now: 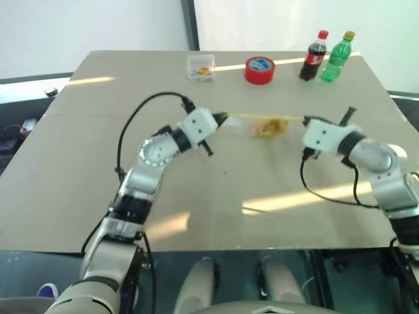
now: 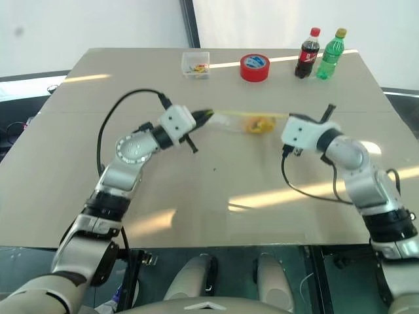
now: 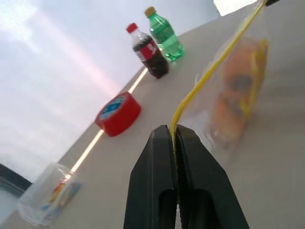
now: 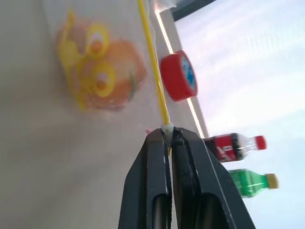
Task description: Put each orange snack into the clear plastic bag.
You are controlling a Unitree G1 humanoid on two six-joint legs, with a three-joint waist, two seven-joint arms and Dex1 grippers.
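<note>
Clear plastic bag [image 1: 262, 124] w/ orange snacks [image 4: 102, 76] hangs btwn both end effectors.

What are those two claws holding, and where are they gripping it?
Both grippers, left and right, pinch the clear plastic bag by opposite ends of its yellow strip.

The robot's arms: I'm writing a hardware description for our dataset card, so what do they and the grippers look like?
Silver-grey jointed arms with black bands and round elbow housings. White boxy wrist blocks carry the left gripper and right gripper, each with two black tapered fingers. A loose black cable loops along each arm.
</note>
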